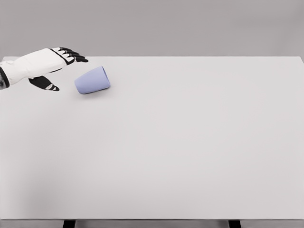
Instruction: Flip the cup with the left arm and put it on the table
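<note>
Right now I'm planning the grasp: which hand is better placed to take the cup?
Left. The left hand hovers open beside the tipped cup at the table's far left; the right arm is out of view.

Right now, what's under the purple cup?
Only the white table shows under the cup, which lies on its side. The left hand hovers beside it. Its inside is hidden.

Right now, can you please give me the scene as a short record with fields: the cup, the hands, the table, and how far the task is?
cup: light blue cup, lying on its side near the table's far left
left hand: left hand, fingers spread, just left of the cup, holding nothing
gap: hand and cup look apart, not touching
right hand: not in view
table: white table
task stage: cup not yet grasped or flipped
</note>
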